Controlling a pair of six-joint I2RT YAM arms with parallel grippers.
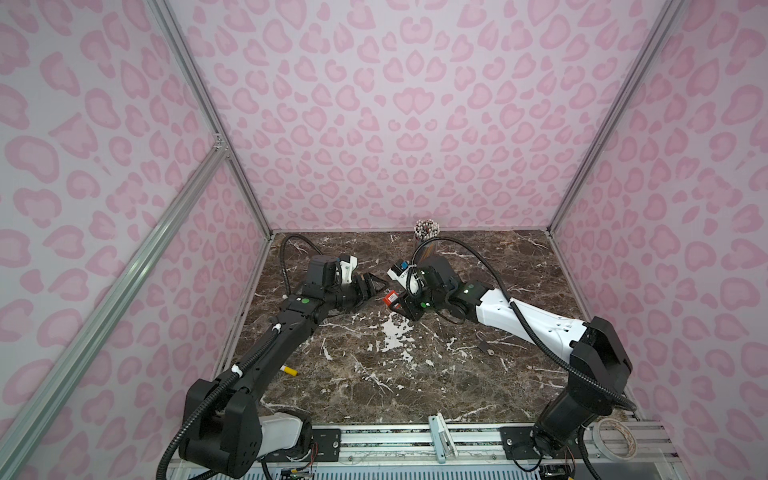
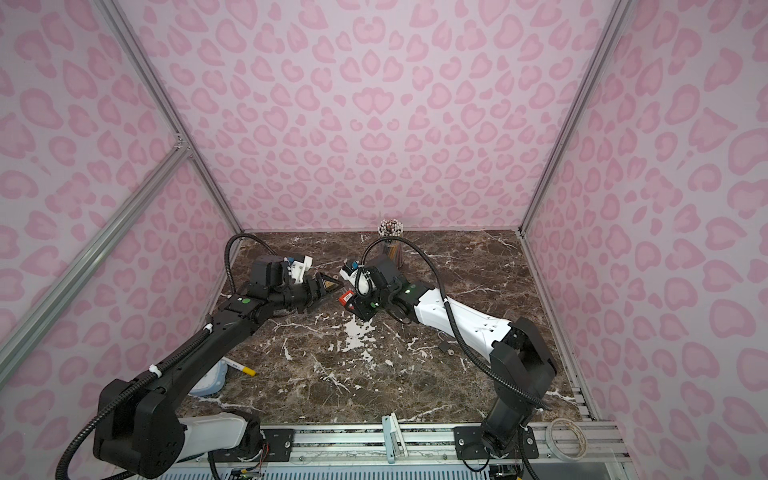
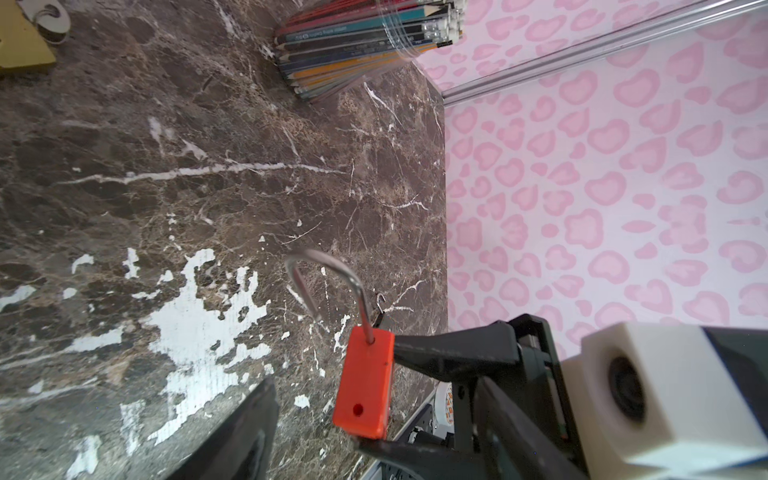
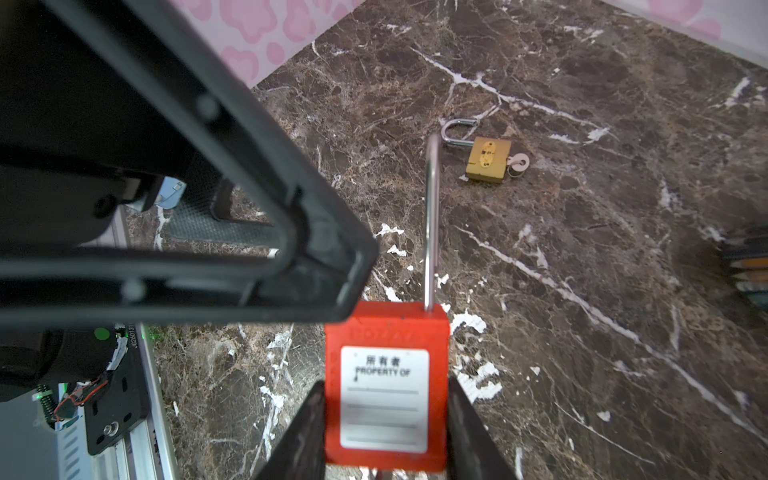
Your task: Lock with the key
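Right end effector (image 1: 397,307) clamps red padlock (image 4: 386,332), shackle (image 4: 432,224) popped; left end effector (image 1: 372,290) spread wide, empty, just beside it.

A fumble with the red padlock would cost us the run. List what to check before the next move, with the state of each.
1. Grip on the red padlock: ok. The right gripper is shut on its body.
2. Shackle closed: not ok. One leg is out and its hole is empty.
3. Left gripper free: ok. It is open, holds nothing and is close beside the padlock.
4. Key in the red padlock: cannot tell. The keyhole end is hidden.
5. Brass padlock out of the way: ok. It lies on the table, apart.
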